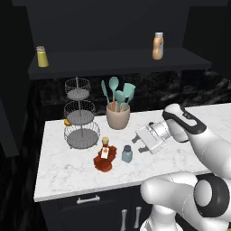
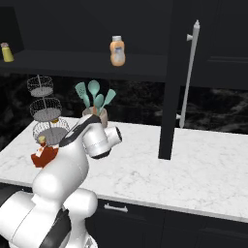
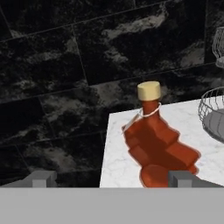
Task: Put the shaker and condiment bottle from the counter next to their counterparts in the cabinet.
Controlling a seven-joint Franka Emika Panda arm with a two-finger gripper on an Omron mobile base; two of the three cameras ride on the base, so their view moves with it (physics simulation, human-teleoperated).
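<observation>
On the white marble-look counter (image 1: pixel 189 115), your gripper (image 1: pixel 139 140) hangs wide open and empty beside the small pale teal-blue shaker (image 1: pixel 127 154) and squat dark red condiment bottle (image 1: pixel 104 156); behind, a wire tiered stand (image 1: pixel 80 115), then the black cabinet (image 1: pixel 113 63).

No text can be read; the condiment bottle (image 1: pixel 104 157) label is too small.
</observation>
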